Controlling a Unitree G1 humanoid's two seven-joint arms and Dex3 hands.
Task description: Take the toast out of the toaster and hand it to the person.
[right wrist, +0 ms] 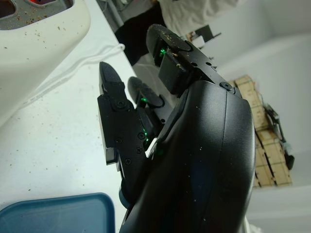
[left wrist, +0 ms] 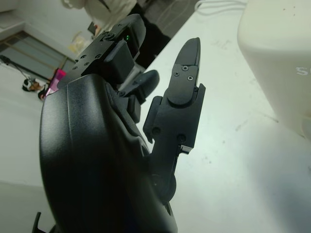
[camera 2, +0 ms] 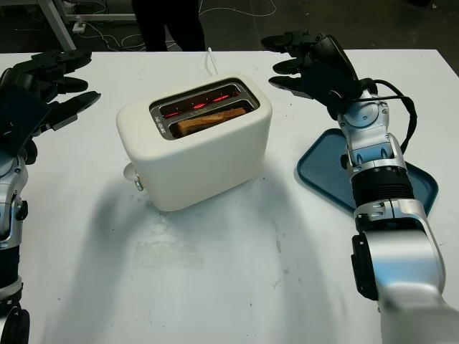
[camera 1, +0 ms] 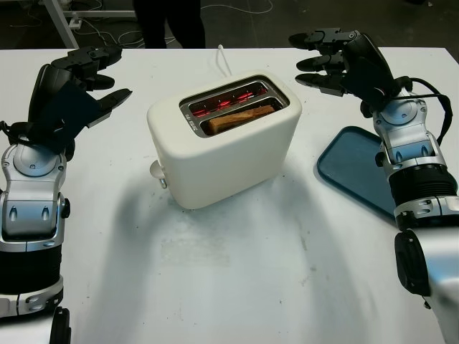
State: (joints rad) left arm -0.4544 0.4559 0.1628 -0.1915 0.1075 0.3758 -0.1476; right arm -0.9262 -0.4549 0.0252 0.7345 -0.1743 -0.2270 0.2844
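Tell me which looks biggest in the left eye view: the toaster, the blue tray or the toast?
1. toaster, clearly the biggest.
2. blue tray, though the right arm and the picture's edge hide part of it.
3. toast, smallest; most of it sits down inside the slot.

Black shells are covering both three-finger hands, left hand (camera 1: 90,68), right hand (camera 1: 333,57). Silver forearms are showing black bands; green lights are glowing between fingers (right wrist: 114,92).
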